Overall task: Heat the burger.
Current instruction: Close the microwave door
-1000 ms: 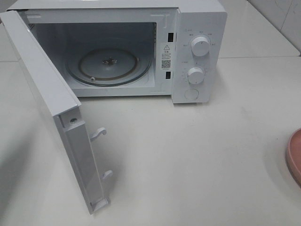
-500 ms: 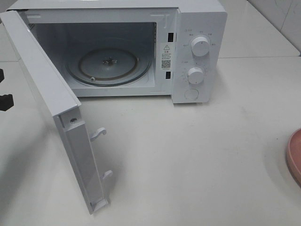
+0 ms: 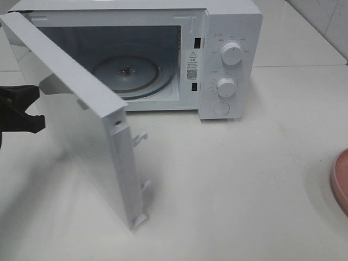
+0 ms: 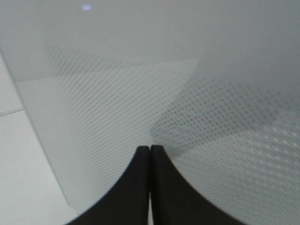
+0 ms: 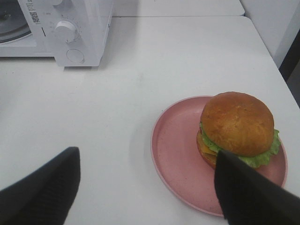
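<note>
The left gripper is seen with its fingers pressed together, nothing between them, its tips right against the outer face of the microwave door, which stands partly swung toward the cavity. The right gripper is held with fingers spread wide and grasping nothing; the burger sits on the pink plate just ahead of the fingers, nearest one of the two, well apart from the microwave. If the door is pushed further shut, the opening would be blocked before the burger is placed on the glass turntable, and the heating would be started on nothing. A careless grasp could also squash the soft bun or tip the plate.
</note>
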### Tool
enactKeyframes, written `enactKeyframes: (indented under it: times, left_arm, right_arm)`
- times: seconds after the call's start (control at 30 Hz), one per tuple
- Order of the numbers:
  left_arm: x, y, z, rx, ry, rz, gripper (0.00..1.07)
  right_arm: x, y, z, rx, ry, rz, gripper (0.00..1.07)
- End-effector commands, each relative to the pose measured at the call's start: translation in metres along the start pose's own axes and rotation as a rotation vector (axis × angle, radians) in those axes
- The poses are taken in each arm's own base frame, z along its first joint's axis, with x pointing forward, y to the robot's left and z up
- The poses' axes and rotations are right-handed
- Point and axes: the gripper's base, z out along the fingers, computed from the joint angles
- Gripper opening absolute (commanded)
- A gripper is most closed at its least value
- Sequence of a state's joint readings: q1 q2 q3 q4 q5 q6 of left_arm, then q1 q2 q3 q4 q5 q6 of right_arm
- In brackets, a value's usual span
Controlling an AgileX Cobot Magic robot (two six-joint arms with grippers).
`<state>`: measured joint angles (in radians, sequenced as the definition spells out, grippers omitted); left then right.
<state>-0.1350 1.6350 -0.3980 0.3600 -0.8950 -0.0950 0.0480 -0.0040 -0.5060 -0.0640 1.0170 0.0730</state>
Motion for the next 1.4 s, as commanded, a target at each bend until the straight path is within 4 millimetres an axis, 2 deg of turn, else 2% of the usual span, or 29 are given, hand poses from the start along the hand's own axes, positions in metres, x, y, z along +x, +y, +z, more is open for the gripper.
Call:
enactKeyframes:
  times: [0.03,0.3,0.37,0.47,0.7,1.1,1.4]
  left_arm:
    - [-0.003,-0.005,0.004,0.031,-0.025,0.006,0.00]
    - [-0.007,-0.012,0.017,0.058,-0.043,0.006,0.00]
    - [-0.010,-0.018,0.026,0.081,-0.041,0.015,0.00]
    - [-0.010,-0.019,0.029,0.084,-0.042,0.014,0.00]
    - [-0.013,-0.033,0.048,0.108,-0.051,-0.002,0.00]
    - [-0.018,-0.037,0.069,0.118,-0.064,-0.008,0.00]
    - [-0.023,-0.059,0.096,0.154,-0.060,-0.013,0.00]
  right_arm:
    - [0.001,0.000,-0.003,0.000,-0.035,-0.013,0.75]
    - [0.001,0.000,-0.003,0.000,-0.035,-0.013,0.75]
    - [0.001,0.000,-0.003,0.000,-0.035,-0.013,0.75]
    - [0.001,0.000,-0.003,0.000,-0.035,-0.013,0.75]
    - [0.001,0.000,-0.003,0.000,-0.035,-0.013,0.75]
    - [0.001,0.000,-0.003,0.000,-0.035,-0.013,0.75]
    - [0.001,0.000,-0.003,0.000,-0.035,-0.013,0.75]
